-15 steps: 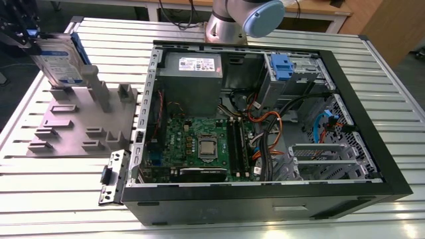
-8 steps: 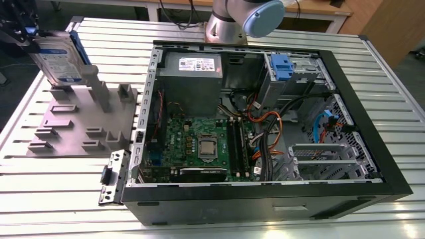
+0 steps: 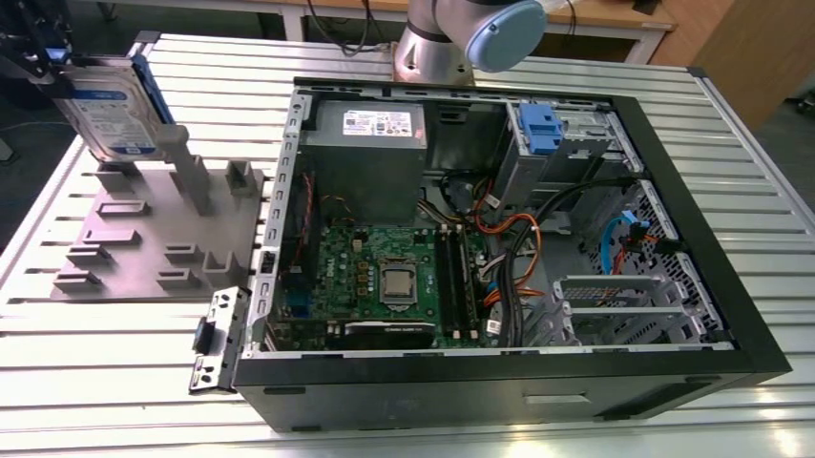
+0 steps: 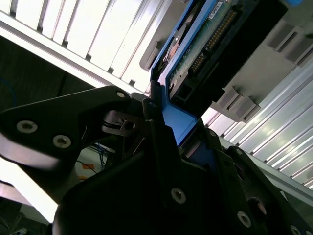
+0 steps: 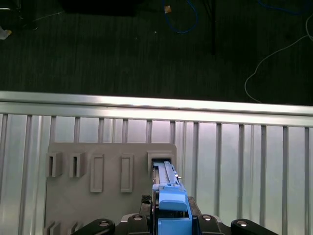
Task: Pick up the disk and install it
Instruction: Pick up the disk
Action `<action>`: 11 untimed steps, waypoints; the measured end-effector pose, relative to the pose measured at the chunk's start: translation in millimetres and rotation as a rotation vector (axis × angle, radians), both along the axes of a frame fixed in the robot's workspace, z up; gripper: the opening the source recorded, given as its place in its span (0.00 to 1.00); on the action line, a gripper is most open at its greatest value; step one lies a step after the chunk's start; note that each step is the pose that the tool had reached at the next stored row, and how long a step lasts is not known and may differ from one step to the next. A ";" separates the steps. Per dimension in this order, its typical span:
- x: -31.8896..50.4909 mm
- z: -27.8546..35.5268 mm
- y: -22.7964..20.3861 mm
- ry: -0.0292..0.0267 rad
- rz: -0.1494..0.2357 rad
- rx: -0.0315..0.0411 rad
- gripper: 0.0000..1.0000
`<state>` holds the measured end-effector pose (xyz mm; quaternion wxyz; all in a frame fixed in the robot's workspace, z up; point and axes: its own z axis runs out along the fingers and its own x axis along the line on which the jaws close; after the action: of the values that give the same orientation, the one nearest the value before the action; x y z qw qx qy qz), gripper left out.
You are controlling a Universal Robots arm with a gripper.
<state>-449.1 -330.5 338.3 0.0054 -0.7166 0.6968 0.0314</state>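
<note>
A slatted metal tabletop [image 3: 751, 191] carries an open black computer case [image 3: 510, 382], lying on its side with its inside facing up. Inside the case are a green motherboard [image 3: 382, 277], a grey power supply box [image 3: 369, 143] and bundles of cables. The base of the robot arm [image 3: 459, 38] stands behind the case. On the exterior view's left of the case lies a flat grey holder plate [image 3: 140, 229] with upright slots.

The disk [image 3: 113, 110] stands upright on edge over the far end of this plate, well apart from the case. Its lower edge is at one of the slots, though I cannot tell whether it is clear of it. The tool [image 3: 49, 65] is closed on the disk's upper end. In the second wrist view, the tool's [image 4: 181, 132] dark fingers [image 4: 156, 127] clamp the blue carrier bracket, and the disk's [image 4: 205, 44] green circuit board faces the camera.
</note>
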 end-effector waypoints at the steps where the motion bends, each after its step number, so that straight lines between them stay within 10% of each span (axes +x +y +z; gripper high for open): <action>1: 0.0 0.5 0.0 -0.0001 0.000 0.0000 0.37; 11: 0.0 5.0 0.0 -0.0001 0.000 0.0000 0.37</action>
<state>-449.0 -330.5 343.3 0.0055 -0.7166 0.6968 0.0314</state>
